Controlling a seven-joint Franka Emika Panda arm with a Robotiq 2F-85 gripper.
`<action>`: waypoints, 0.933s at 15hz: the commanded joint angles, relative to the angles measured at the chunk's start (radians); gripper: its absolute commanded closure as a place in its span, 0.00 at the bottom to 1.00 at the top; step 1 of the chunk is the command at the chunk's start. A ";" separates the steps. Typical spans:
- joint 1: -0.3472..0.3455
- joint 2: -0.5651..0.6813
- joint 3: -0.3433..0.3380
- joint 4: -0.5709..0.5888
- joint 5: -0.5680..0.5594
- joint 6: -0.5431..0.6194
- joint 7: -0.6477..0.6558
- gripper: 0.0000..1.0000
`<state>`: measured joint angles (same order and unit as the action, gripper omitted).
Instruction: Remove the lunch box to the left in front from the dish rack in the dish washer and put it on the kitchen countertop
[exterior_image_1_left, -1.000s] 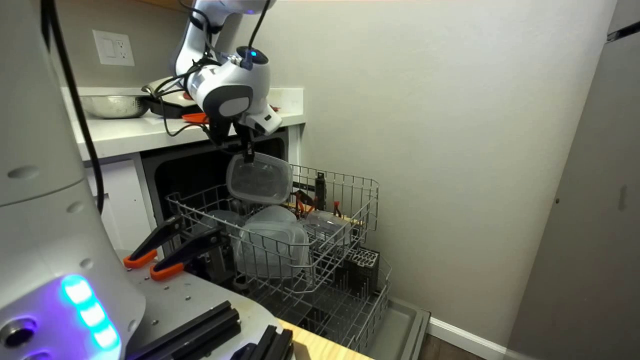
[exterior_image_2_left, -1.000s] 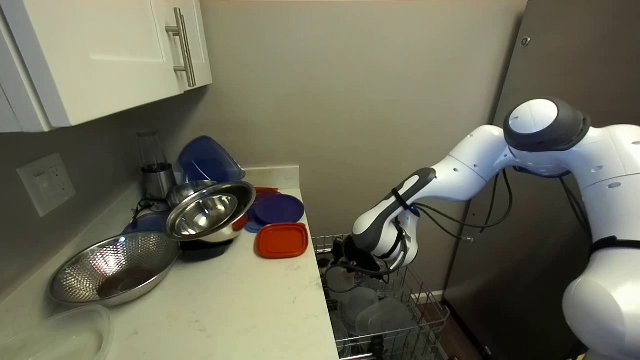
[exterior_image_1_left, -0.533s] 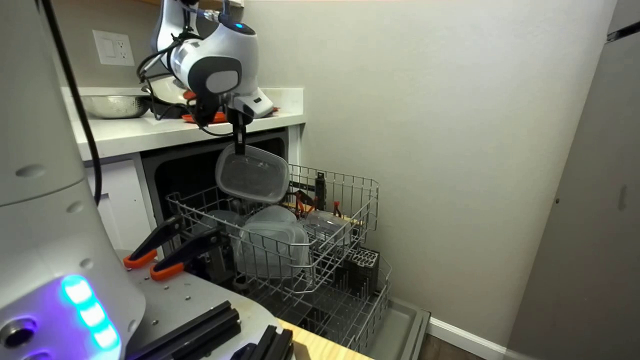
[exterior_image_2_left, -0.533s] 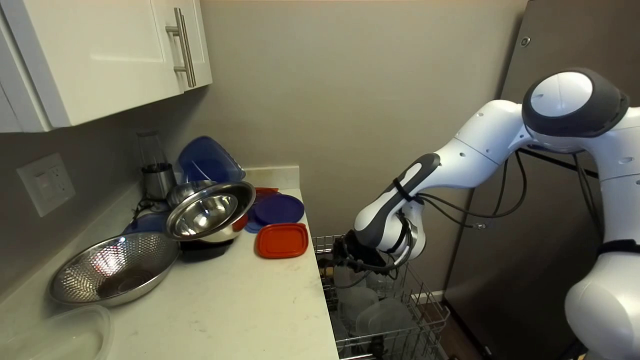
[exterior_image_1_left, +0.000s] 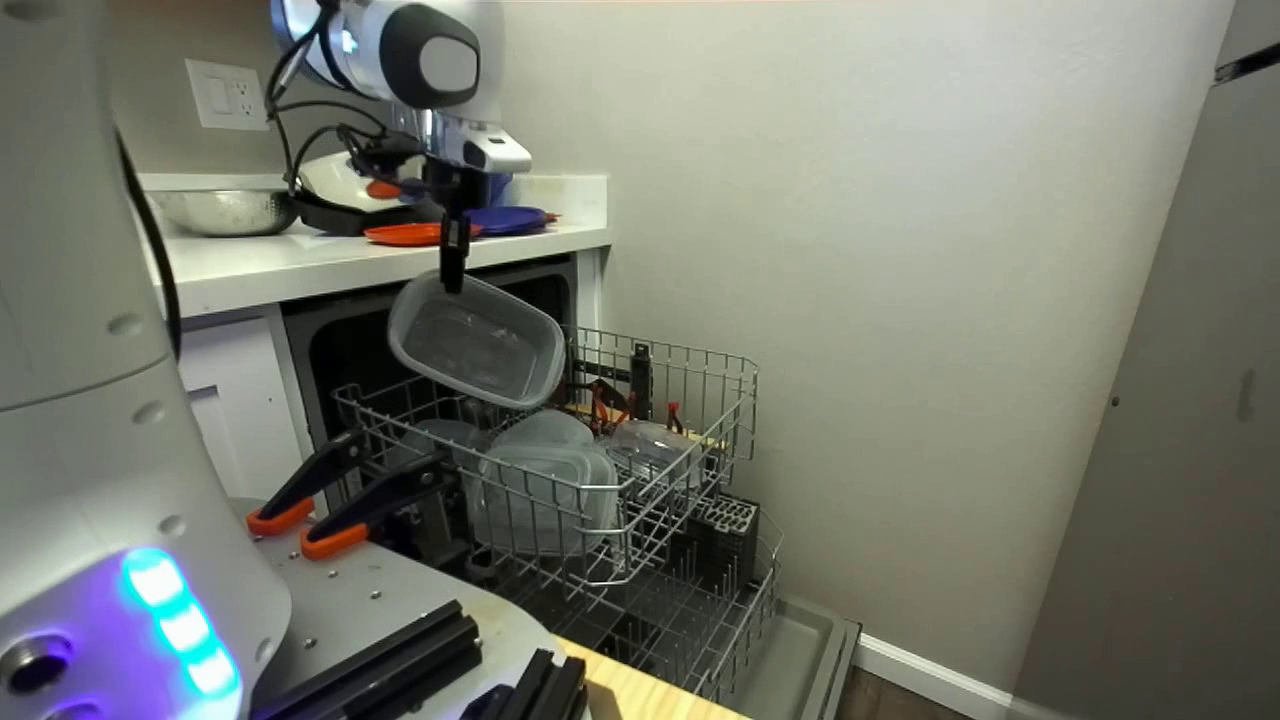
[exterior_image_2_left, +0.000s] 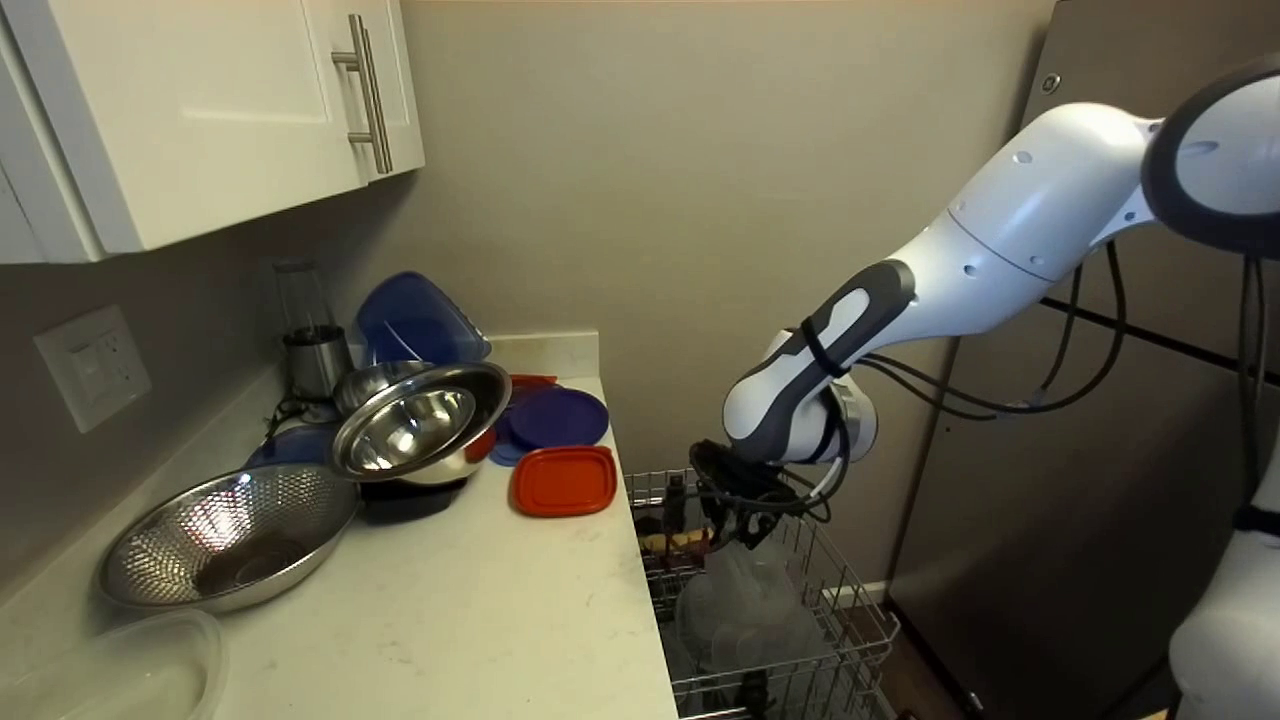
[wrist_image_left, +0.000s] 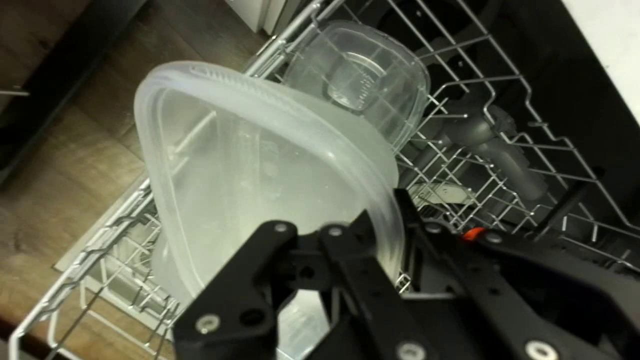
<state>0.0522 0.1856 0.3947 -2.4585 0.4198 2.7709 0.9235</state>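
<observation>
The lunch box, translucent greyish plastic, hangs tilted above the dish rack. My gripper is shut on its rim at an upper corner. In the wrist view the wall of the lunch box passes between the fingertips of the gripper, and its inside faces the camera. Its lower end hangs close over other boxes in the rack; I cannot tell whether they touch. Behind is the dark cavity of the dish washer. The white kitchen countertop lies above it, its edge slightly higher than my fingertips.
Other translucent containers stand in the rack. On the countertop are a steel colander, metal bowls, a red lid, a blue lid and a clear tub. A wall cabinet overhangs it.
My gripper has risen with the lunch box, moving away from the countertop edge. The box has tilted further, and its inside now shows more. The other containers in the rack have stayed put.
</observation>
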 joint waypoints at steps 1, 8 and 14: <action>0.138 -0.124 -0.160 -0.010 -0.215 -0.206 0.255 0.98; 0.222 -0.081 -0.156 0.236 -0.492 -0.642 0.556 0.98; 0.318 0.071 -0.125 0.533 -0.600 -1.045 0.621 0.98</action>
<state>0.3338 0.1556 0.2581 -2.0706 -0.1259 1.8846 1.5134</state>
